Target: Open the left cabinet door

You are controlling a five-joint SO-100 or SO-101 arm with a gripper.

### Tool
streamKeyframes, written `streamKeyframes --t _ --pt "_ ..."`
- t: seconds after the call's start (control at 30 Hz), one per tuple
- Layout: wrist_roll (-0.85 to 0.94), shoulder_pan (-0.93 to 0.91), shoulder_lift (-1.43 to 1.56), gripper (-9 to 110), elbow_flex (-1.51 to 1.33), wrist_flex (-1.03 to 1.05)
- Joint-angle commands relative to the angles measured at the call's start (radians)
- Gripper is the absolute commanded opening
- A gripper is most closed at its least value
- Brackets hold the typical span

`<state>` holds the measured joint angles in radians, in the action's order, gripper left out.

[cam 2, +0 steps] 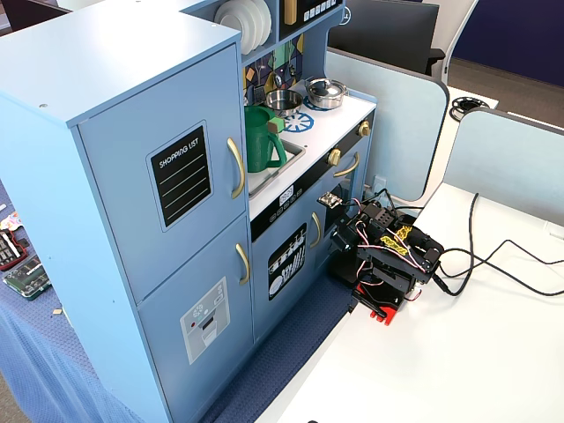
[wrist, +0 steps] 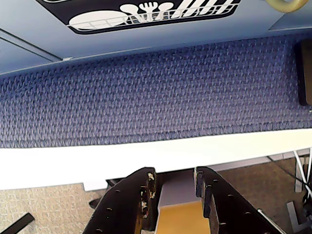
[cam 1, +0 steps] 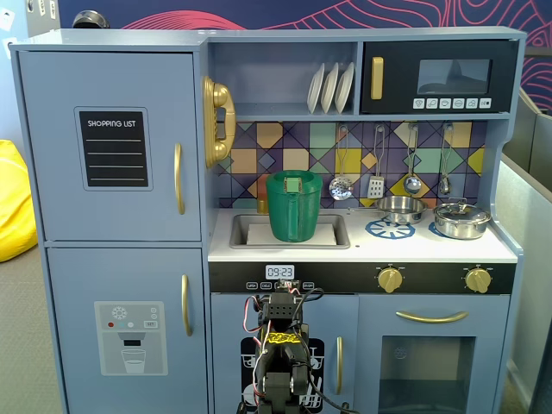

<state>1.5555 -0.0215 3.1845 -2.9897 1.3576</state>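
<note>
We see the left door [cam 1: 110, 145] flush and shut in the upper left of the toy kitchen [cam 1: 362, 250] in both fixed views; its chalkboard [cam 1: 113, 148] faces out and its gold handle [cam 1: 178, 178] runs upright along the right edge. The same door [cam 2: 167, 181] shows in the other fixed view, its handle [cam 2: 236, 167] at the edge nearest the sink. Below it sits the dispenser door [cam 1: 125, 332], also shut. A green pitcher [cam 1: 294, 205] stands in the sink [cam 1: 338, 234].

The arm [cam 2: 383, 256] sits folded low on the white bench [cam 2: 458, 352], in front of the small dish-rack door [cam 2: 286, 262] and well apart from the left door. In the wrist view the gripper [wrist: 174, 192] enters from the bottom edge with its 2 black fingers [wrist: 141, 195] slightly parted and nothing between them; it looks released. Ahead of it we see blue cloth [wrist: 156, 92] and the foot of the kitchen with the dish-rack picture [wrist: 146, 12].
</note>
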Motion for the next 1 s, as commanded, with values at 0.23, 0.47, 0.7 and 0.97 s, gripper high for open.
streamKeyframes --t 0.23,0.47,0.7,0.97 --pt "-0.038 -0.018 -0.006 2 -0.008 0.175" --pt "-0.058 0.057 -0.006 0 -0.008 0.126" --pt "-0.233 0.305 -0.009 0 0.028 -0.407" --pt "-0.1 0.612 -0.104 11 0.255 -0.934"
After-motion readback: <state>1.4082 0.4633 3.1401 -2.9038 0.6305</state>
